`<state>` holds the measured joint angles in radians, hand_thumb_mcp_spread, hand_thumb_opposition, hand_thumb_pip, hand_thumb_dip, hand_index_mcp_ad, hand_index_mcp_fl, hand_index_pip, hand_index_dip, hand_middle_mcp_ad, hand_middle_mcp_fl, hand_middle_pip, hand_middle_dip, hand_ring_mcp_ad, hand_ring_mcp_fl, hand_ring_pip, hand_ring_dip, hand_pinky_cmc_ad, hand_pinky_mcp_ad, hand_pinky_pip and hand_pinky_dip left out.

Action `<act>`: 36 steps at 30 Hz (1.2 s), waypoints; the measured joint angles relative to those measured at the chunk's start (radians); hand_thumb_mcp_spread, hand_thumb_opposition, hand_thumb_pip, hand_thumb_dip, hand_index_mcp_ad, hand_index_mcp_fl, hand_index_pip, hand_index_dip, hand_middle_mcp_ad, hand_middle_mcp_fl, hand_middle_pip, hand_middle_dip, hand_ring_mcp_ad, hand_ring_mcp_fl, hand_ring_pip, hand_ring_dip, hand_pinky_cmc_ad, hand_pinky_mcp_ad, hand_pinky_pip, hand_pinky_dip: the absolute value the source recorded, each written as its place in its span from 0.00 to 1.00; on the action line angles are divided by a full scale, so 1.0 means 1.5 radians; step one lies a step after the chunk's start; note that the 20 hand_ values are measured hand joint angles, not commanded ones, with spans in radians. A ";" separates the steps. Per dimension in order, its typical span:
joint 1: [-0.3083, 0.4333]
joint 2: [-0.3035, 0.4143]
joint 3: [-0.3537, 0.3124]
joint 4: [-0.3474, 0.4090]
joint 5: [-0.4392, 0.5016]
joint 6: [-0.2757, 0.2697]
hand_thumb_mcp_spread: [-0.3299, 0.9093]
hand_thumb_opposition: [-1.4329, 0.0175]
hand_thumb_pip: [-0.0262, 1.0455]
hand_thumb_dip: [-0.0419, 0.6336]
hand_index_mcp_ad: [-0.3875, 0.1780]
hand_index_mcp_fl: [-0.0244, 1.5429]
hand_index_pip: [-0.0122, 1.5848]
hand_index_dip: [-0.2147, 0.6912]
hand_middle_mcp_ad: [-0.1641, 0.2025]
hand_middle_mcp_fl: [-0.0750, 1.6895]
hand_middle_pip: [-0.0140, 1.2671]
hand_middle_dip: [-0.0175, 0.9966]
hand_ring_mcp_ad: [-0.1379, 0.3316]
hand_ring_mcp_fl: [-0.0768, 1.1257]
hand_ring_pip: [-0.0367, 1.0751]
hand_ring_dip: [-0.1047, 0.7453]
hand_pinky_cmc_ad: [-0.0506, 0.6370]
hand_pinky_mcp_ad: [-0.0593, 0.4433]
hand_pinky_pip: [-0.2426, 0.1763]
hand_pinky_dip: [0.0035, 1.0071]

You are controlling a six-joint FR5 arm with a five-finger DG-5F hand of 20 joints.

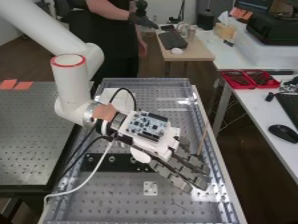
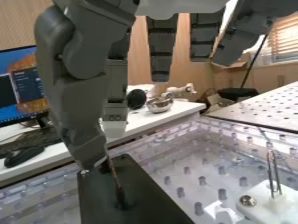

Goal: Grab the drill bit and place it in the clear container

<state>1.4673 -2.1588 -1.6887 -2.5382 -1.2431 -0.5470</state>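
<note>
The white arm point(image 1: 70, 75) entered from the upper left of the high view and bent downward to its flange, left of centre. The hand point(image 1: 159, 139) lay slantwise over the perforated bench point(image 1: 100, 204), its fingers directed toward the lower right of the frame. These fingers were extended side by side, in an only partly open posture. A circuit board point(image 1: 148, 125) sat on the back of the hand, with dark cables point(image 1: 85, 145) and a white cable point(image 1: 92, 175) looping at its left.

In the wrist view, several straight fingers hung from the top edge, while one thick digit descended at the left. At the lower end of that digit appeared the drill bit point(image 2: 114, 177), a thin, dark, slightly slanted rod in the lower left part of the frame, seen against a black plate point(image 2: 149, 207). Whether its upper end touched the digit could not be determined. A white block point(image 2: 271, 205) bearing a looped metal wire point(image 2: 273, 172) and a round screw stood at the lower right of the frame.

At the right of the high view, a white desk point(image 1: 263, 116) carried red trays point(image 1: 238, 80) and a black mouse point(image 1: 284, 133).
</note>
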 joint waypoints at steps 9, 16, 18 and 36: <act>0.000 -0.008 0.006 -0.001 -0.006 0.000 0.76 0.39 0.34 0.40 0.27 0.38 0.61 0.52 0.62 0.15 0.12 0.17 0.70 0.07 0.12 0.11 0.51 0.47 0.37 0.19; -0.002 -0.011 0.009 -0.003 -0.008 -0.001 0.77 0.39 0.36 0.40 0.27 0.40 0.65 0.52 0.62 0.16 0.12 0.17 0.70 0.07 0.12 0.11 0.51 0.47 0.37 0.19; -0.003 -0.012 0.009 -0.004 -0.010 -0.001 0.78 0.39 0.36 0.40 0.27 0.40 0.66 0.52 0.62 0.16 0.12 0.17 0.70 0.07 0.12 0.11 0.51 0.47 0.37 0.19; -0.006 -0.016 0.016 -0.003 -0.012 0.001 0.79 0.39 0.37 0.40 0.26 0.43 0.67 0.52 0.62 0.15 0.12 0.17 0.70 0.07 0.12 0.11 0.51 0.47 0.37 0.19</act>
<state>1.4576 -2.1827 -1.6650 -2.5427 -1.2610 -0.5458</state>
